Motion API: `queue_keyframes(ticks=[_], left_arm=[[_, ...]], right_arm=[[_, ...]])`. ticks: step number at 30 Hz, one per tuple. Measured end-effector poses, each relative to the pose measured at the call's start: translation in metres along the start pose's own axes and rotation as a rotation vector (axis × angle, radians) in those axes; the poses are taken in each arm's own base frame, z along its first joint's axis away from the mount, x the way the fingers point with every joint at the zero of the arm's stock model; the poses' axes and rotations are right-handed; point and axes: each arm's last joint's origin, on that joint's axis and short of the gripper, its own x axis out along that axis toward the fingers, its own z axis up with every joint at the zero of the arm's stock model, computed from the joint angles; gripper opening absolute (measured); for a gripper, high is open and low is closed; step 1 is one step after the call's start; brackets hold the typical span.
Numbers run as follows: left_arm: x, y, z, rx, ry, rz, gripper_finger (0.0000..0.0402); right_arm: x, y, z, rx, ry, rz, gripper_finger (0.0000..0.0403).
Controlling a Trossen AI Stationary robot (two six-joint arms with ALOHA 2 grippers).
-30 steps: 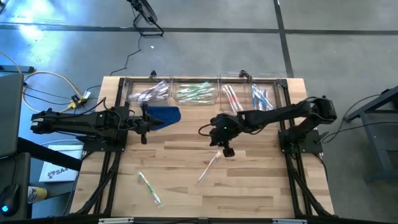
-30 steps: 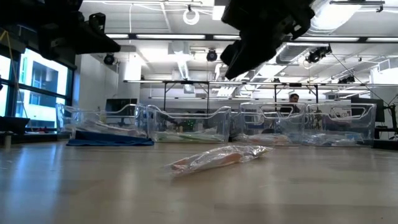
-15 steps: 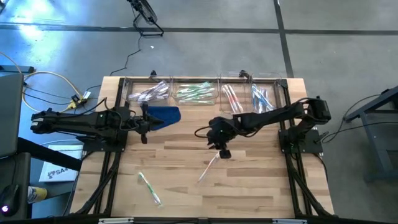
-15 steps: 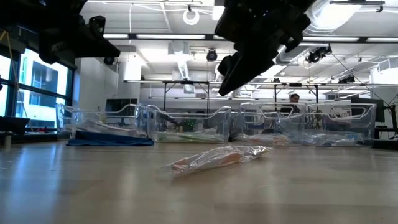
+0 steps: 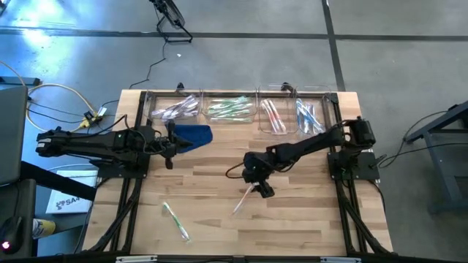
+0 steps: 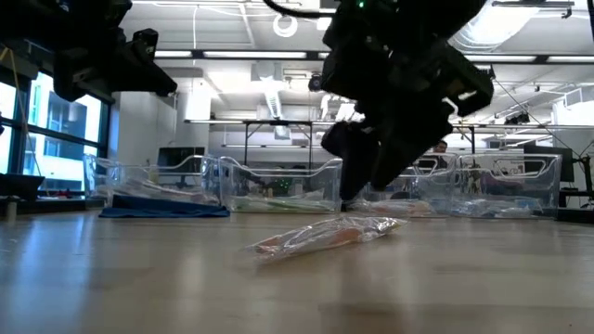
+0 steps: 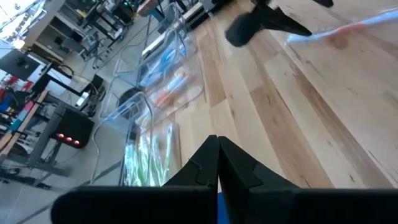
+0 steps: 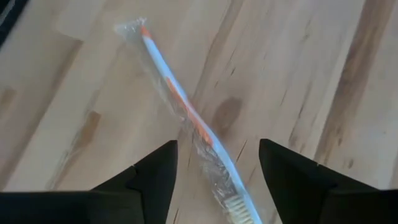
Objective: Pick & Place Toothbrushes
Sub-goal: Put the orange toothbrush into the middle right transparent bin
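**Spotter:** What changed on your side just now?

**Me:** I've brought the right claw (image 5: 257,191) down from above the middle of the counter (image 5: 307,226) and spread its fingers. A second ago they were clenched and higher up; now they stand wide, one on each side of the wrapped toothbrush (image 8: 186,121) with the orange and blue handle. In my right wrist view the brush lies flat on the wood between the two fingers (image 8: 152,180), not yet touched.

**Spotter:** So the pick is next?

**Me:** I'd judge so. I'm lined up for a pinch, but nothing is held. The wrapper looks slippery, so the close needs to land on the handle.

**Spotter:** And the left?

**Me:** The left claw (image 5: 169,146) waits near the blue cloth (image 5: 194,134), clenched on nothing, unmoved.

**Spotter:** Count for me.

**Me:** Two loose toothbrushes on the counter: this one, and a green toothbrush (image 5: 175,221) well apart toward the front left. Four clear bins (image 5: 241,93) along the far edge, already holding brushes sorted by colour; I can't count those reliably.
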Motion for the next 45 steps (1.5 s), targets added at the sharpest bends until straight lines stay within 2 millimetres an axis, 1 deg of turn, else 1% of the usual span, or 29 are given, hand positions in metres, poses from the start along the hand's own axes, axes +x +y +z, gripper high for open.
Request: queue_keyframes(ticks=[4,7,12,19,25,33,39,45], left_arm=[[0.000,0.000,0.000,0.000,0.003,0.000,0.0000],[0.000,0.000,0.000,-0.002,0.006,-0.002,0.0000],[0.000,-0.001,-0.001,-0.005,0.011,-0.005,0.0000],[0.000,-0.001,-0.001,-0.006,0.012,-0.004,0.0000],[0.000,-0.001,-0.001,-0.006,0.012,-0.004,0.0000],[0.000,-0.001,-0.001,-0.014,0.012,-0.004,0.0000],[0.000,-0.001,-0.001,-0.023,0.012,-0.004,0.0000],[0.000,-0.001,-0.001,-0.023,0.012,-0.005,0.0000]], right_arm=[[0.016,-0.002,-0.009,0.013,0.058,-0.012,0.0219],[0.024,-0.005,-0.013,0.024,0.079,-0.002,0.0214],[0.024,-0.006,-0.013,0.022,0.083,-0.031,0.0194],[0.023,-0.007,-0.013,0.003,0.089,-0.068,0.0133],[0.024,-0.009,-0.015,-0.001,0.112,-0.148,0.0078],[0.024,-0.010,-0.015,0.001,0.110,-0.160,0.0015],[0.023,-0.009,-0.013,-0.001,0.096,-0.140,0.0011],[0.015,-0.008,-0.011,-0.003,0.081,-0.154,0.0007]])
